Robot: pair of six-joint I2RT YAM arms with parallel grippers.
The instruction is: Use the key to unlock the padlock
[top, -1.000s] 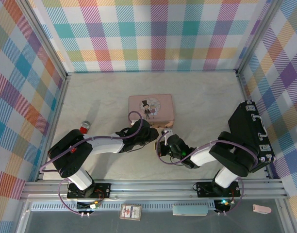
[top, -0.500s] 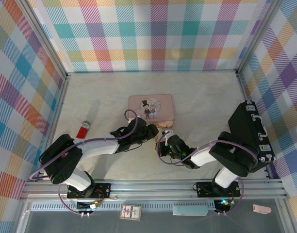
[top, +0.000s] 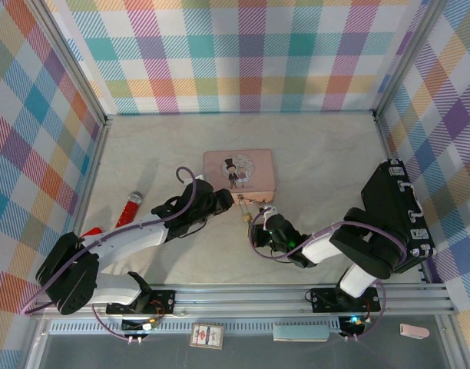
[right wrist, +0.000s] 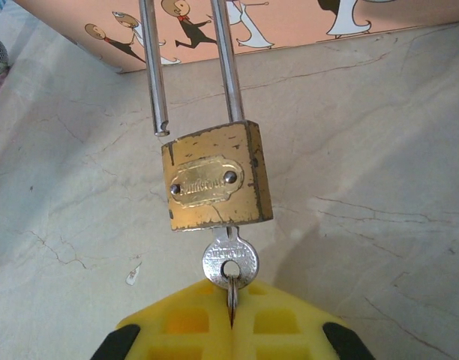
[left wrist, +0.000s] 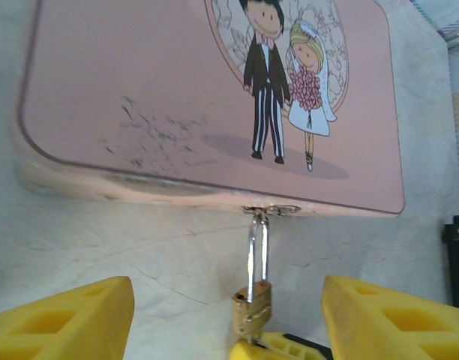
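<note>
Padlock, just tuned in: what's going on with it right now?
The right gripper is shut on the key, which sits in the keyhole of the padlock. One leg of the shackle is out of the brass body, so it looks unlocked, though it hangs from the pink tin by its clasp. The left gripper hovers open, holding nothing.

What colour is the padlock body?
The padlock body is scuffed brass-yellow, and it shows best in the right wrist view.
</note>
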